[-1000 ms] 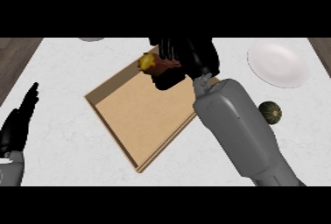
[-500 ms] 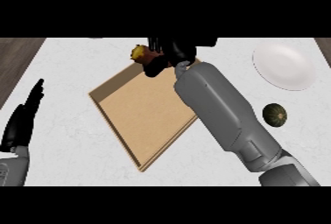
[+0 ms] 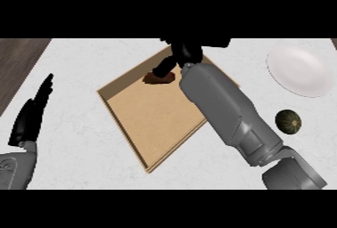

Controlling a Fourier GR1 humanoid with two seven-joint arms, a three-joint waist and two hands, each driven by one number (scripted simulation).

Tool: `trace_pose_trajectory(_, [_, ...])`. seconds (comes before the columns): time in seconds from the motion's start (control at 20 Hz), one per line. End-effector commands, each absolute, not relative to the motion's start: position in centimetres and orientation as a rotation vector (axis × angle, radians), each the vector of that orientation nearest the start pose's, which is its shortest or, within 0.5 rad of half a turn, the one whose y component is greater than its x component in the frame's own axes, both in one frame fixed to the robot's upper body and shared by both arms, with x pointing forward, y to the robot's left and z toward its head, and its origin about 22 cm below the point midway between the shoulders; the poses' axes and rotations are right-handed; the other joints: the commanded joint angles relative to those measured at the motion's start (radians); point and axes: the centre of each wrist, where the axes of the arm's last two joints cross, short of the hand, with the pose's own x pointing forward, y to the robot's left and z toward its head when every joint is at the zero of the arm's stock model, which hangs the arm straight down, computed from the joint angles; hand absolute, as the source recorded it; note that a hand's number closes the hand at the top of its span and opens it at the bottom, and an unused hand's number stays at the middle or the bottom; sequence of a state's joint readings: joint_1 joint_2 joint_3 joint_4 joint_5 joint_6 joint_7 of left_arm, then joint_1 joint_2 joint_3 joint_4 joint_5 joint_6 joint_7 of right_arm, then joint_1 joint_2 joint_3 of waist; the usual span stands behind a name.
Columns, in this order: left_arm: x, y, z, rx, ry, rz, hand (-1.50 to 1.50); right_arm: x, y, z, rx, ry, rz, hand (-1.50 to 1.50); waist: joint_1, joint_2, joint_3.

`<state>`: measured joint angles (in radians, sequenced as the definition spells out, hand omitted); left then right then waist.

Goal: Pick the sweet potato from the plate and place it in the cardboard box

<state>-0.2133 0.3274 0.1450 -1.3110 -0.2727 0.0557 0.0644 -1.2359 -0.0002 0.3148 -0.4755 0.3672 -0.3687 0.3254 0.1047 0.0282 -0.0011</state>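
Note:
The brown sweet potato point(image 3: 159, 78) lies on the floor of the flat cardboard box point(image 3: 153, 120), near its far corner. My right hand point(image 3: 186, 50) hovers just beyond it at the box's far edge. One straight black finger point(image 3: 168, 65) reaches down to the potato's top and the others are not curled round it. The grey right forearm crosses the box's right side and hides that wall. The white plate point(image 3: 302, 70) stands bare at the far right. My left hand point(image 3: 30, 116) rests open at the left edge, fingers up.
A dark green round vegetable point(image 3: 288, 121) sits on the white counter below the plate, right of my forearm. Dark wood shows at the far left corner point(image 3: 18, 58), beyond the counter's edge.
The sweet potato was held in my right hand over the box's far corner. It now lies lower, on the box floor, with the fingers straightened above it. The left hand stayed put.

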Motion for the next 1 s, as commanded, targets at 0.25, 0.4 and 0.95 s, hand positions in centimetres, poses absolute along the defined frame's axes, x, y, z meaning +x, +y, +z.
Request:
trace_pose_trajectory(0.25, [29.0,33.3,3.0,0.568,-1.432,-0.309,0.0,43.5,-3.3,12.9,-0.559,-1.678,0.569,-1.5,0.017,0.001,0.001])
trace_pose_trajectory(0.4, [29.3,33.3,3.2,0.58,-1.43,-0.288,0.0,43.3,-4.4,11.2,-0.57,-1.763,0.444,-1.5,0.004,0.001,0.002])
trace_pose_trajectory(0.95, [27.0,34.7,2.1,0.634,-1.377,-0.231,0.0,44.6,-8.3,12.0,-0.347,-1.851,0.195,-1.5,-0.083,-0.025,0.002])
